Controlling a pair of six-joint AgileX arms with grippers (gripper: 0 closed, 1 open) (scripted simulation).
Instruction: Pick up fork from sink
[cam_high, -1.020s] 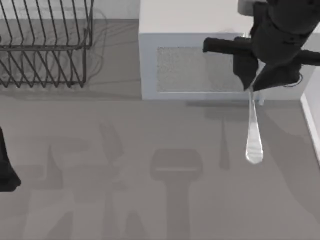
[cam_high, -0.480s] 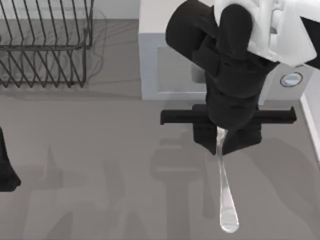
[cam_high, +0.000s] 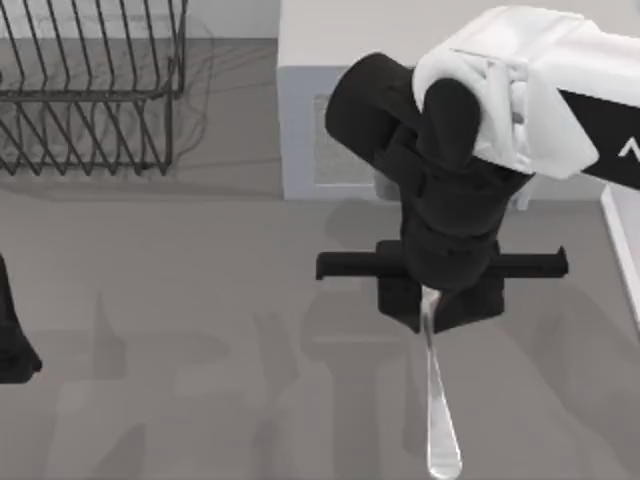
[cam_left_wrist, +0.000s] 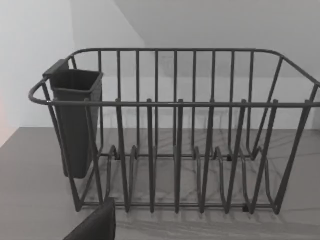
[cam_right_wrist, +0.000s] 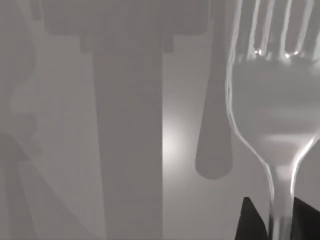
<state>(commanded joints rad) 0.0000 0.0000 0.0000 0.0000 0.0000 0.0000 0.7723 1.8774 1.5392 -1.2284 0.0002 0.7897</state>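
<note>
The grey table (cam_high: 200, 330) is lying bare in front of the sink (cam_high: 300, 120), a white block at the far edge, with only shadows falling across it. Far to the left of the sink, my left arm (cam_high: 12, 345) is sitting parked at the table's edge. The wire dish rack (cam_high: 90, 100) is standing just left of the sink, well away from the work.

In front of the sink, slightly left of its middle, my right claw (cam_high: 428, 300) is clenching the fork (cam_high: 438, 400) near its neck. The long handle is sticking out toward the near edge of the table. Its separate shadow suggests the fork is hanging above the table and no longer in the sink.

The main risk is the thin grip. The fork is narrower than the black fingers and is being pinched at one end, so a quick swing could let it pivot or slide out. The free handle could also be knocking the table if the arm is dipping.

Open room is lying to the left of the claw, across the middle of the table. To the right of the sink, a white raised edge (cam_high: 625, 260) is closing that side in, and the sink's front wall is standing close behind the arm.
</note>
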